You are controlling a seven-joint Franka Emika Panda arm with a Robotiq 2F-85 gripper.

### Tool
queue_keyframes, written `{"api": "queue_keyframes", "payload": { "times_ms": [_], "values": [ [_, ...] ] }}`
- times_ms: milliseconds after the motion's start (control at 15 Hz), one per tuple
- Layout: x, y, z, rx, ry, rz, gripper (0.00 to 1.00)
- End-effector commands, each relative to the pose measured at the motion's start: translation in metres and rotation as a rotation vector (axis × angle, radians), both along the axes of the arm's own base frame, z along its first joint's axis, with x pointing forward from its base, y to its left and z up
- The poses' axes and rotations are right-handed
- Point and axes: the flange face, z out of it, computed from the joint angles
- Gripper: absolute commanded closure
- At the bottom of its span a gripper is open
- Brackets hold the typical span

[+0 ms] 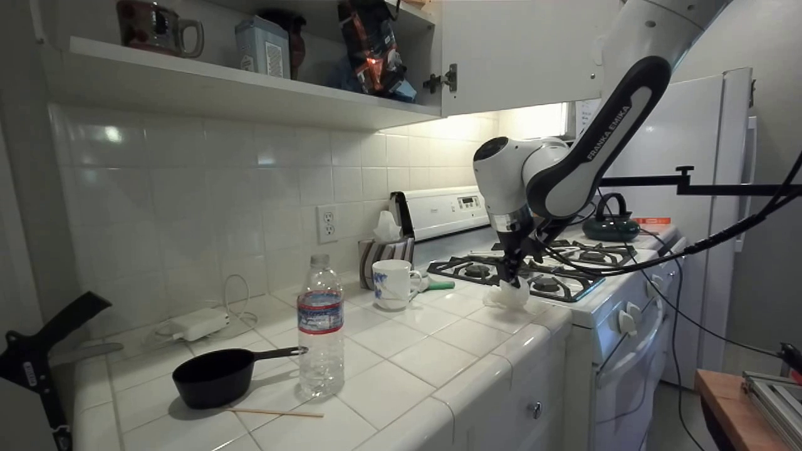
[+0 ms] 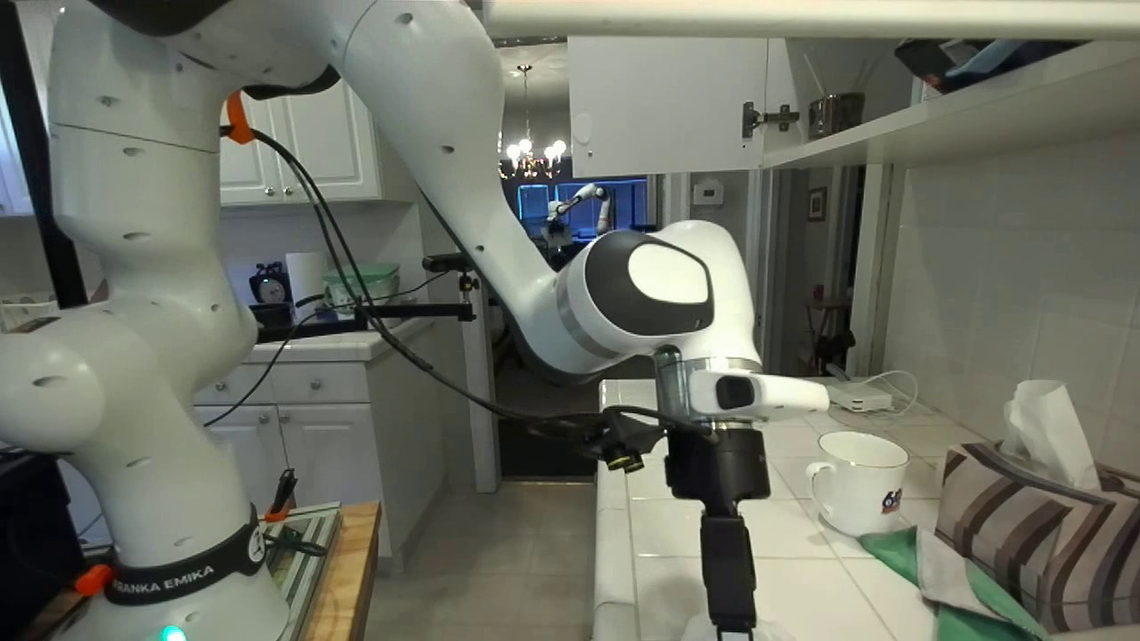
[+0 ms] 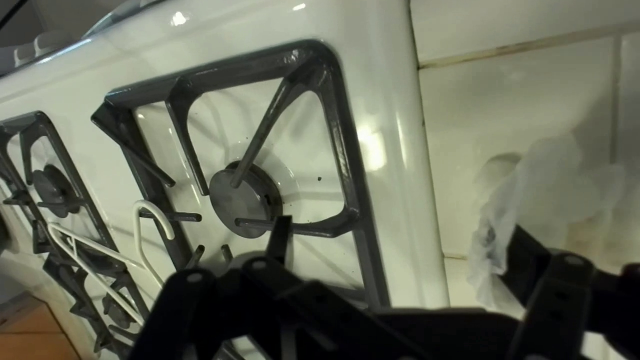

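My gripper (image 3: 397, 240) is open in the wrist view, its black fingers wide apart with nothing between them but stove edge and counter behind. One finger is over the stove's burner grate (image 3: 350, 165). The other is against or just in front of a crumpled, translucent white tissue or plastic (image 3: 540, 185); I cannot tell if they touch. In an exterior view the gripper (image 1: 510, 275) points down right above this crumpled piece (image 1: 506, 297), which lies on the tiled counter beside the stove. In an exterior view the fingertips (image 2: 735, 628) are cut off by the lower edge.
A white mug (image 1: 391, 285), striped tissue box (image 1: 369, 260) and green-handled item (image 1: 440, 285) stand near the gripper. Further along are a plastic bottle (image 1: 321, 344), black pan (image 1: 216, 379) and wooden stick (image 1: 276, 413). A white wire piece (image 3: 95, 245) lies on the stove. An open cupboard (image 1: 250, 88) hangs above.
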Motion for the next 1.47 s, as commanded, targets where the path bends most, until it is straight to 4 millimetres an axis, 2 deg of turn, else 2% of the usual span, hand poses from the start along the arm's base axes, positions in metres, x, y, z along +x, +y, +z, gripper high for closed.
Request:
{"api": "queue_keyframes", "payload": {
  "times_ms": [0, 200, 400, 733, 867, 1067, 1400],
  "values": [
    [0.022, 0.004, -0.015, 0.054, -0.062, 0.067, 0.02],
    [0.031, 0.018, -0.009, 0.162, -0.207, 0.125, 0.03],
    [0.032, 0.023, -0.003, 0.278, -0.323, 0.148, 0.01],
    [0.029, 0.041, -0.018, 0.495, -0.434, 0.148, 0.00],
    [0.037, 0.051, -0.027, 0.591, -0.459, 0.145, 0.00],
    [0.049, 0.049, -0.029, 0.753, -0.514, 0.142, 0.00],
    [0.042, 0.035, -0.017, 0.994, -0.601, 0.211, 0.00]
  ]
}}
